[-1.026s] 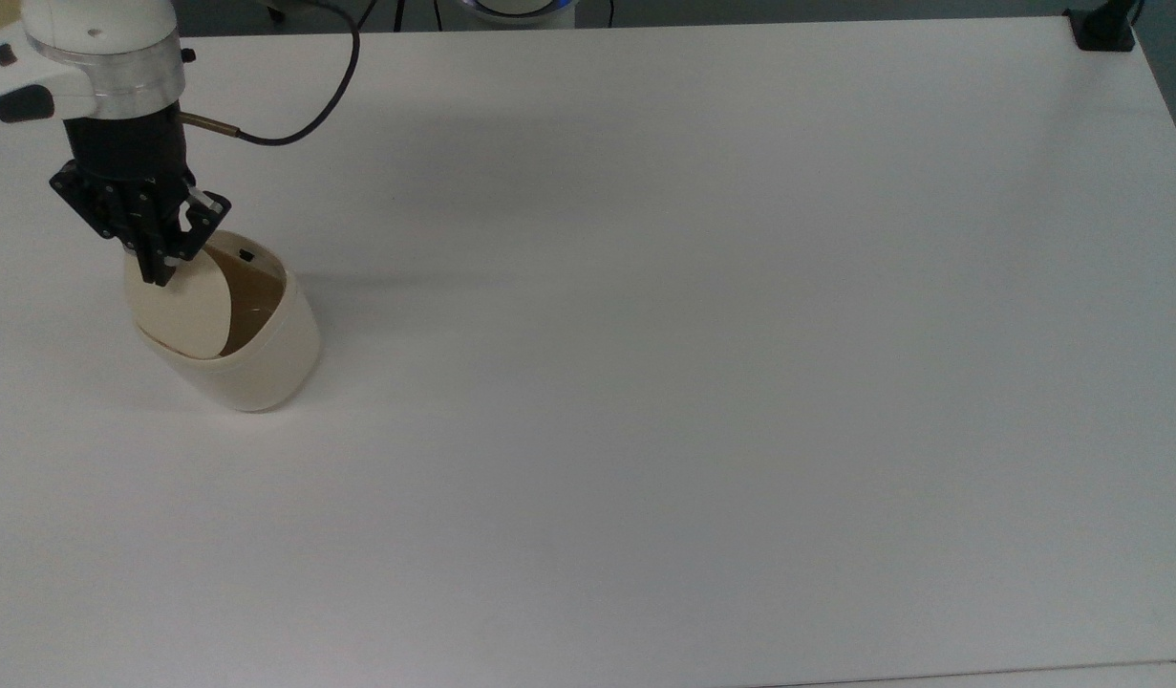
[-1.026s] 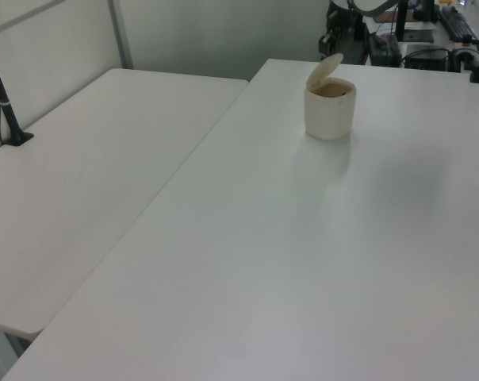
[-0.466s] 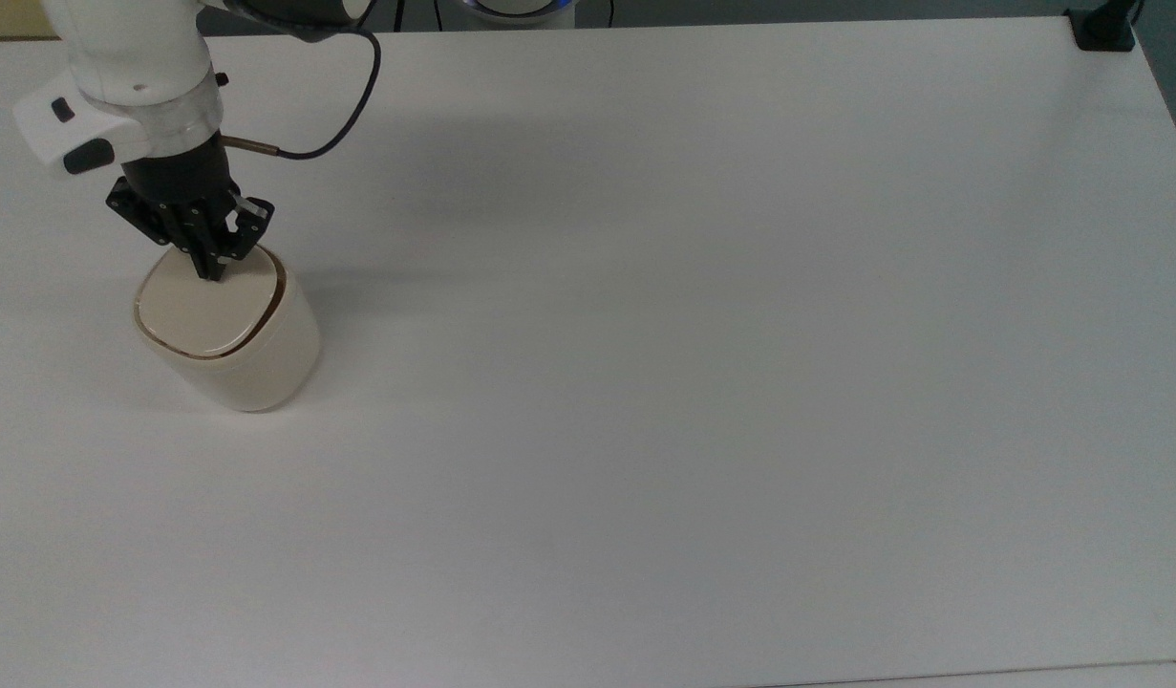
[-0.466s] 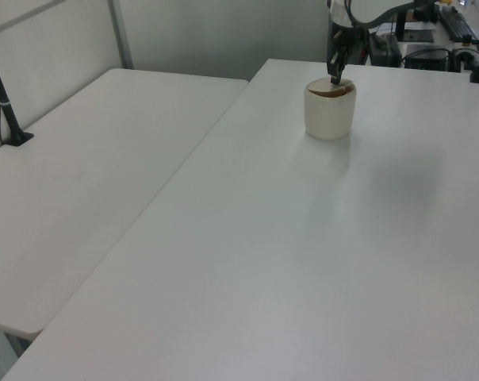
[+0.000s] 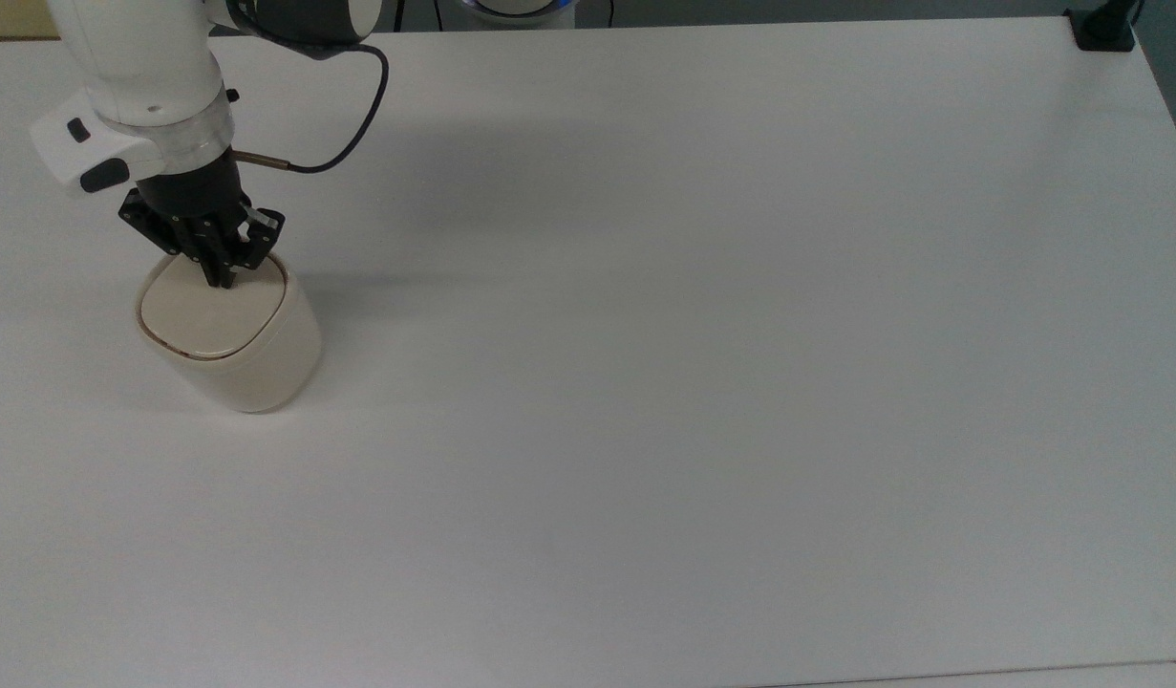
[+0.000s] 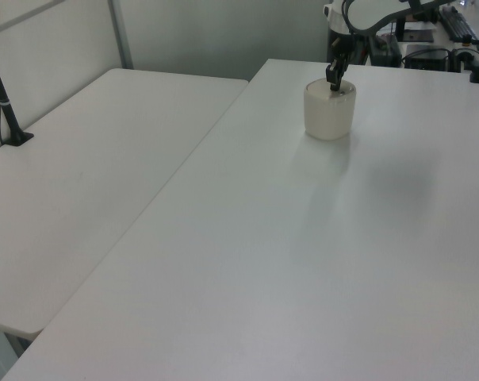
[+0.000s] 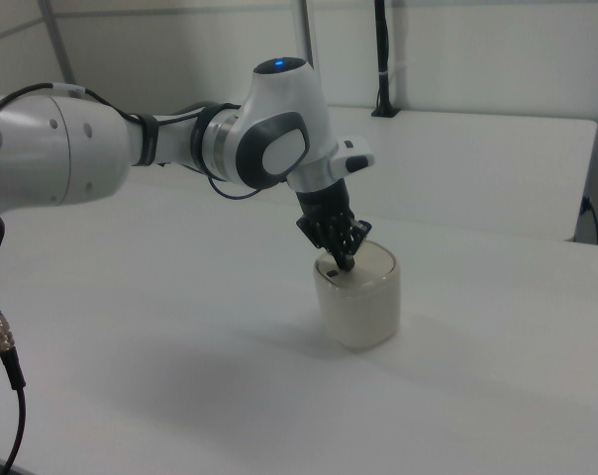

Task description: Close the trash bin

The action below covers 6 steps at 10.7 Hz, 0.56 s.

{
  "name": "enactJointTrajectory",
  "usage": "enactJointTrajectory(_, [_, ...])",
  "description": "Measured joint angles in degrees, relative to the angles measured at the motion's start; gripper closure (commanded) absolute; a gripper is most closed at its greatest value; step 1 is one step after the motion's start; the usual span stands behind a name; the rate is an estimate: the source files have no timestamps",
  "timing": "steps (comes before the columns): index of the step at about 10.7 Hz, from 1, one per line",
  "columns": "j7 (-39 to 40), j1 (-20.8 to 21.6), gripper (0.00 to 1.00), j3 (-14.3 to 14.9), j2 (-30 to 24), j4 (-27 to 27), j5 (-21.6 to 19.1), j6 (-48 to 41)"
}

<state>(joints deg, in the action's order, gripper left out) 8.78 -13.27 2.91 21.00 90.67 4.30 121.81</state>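
Jaws drawn together to a single dark tip, holding nothing, the gripper [image 5: 223, 277] presses down onto the lid [image 5: 210, 306] of the trash bin [image 5: 229, 334], near the lid's far edge in the top view. In the right view the gripper [image 7: 345, 261] meets the lid just beside a small black square latch mark [image 7: 333, 269]; in the left view the gripper [image 6: 335, 79] stands on the bin's top.

The trash bin [image 7: 358, 297] is a small cream-beige tub with rounded-square sides and a flat lid lying level in its rim. It stands on the white table [image 5: 693, 334] near the top view's left edge, and toward the far end of the table in the left view [image 6: 330, 109].

1.0 s ago the lid stood tilted up with the tan inside showing. 0.5 s ago it was still slightly open, with a dark seam around it in the top view. Now that seam is thinner and the lid sits flush; the bin itself has not shifted.

The right view shows the white arm [image 7: 160, 139] reaching in from the right view's left, with a blue light on its joint. The top view shows a black cable [image 5: 349, 124] looping from the wrist. The left view shows a 2nd white table [image 6: 89, 175] adjoining on the left view's left.
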Motion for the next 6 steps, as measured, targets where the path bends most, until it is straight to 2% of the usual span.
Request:
enactJointTrajectory(3, [0.0, 2.1, 0.87, -0.2, -0.6, -3.4, 0.0, -5.9])
enactJointTrajectory(6, [-1.7, 8.6, 0.87, -0.4, -5.3, -5.9, 0.0, -16.3])
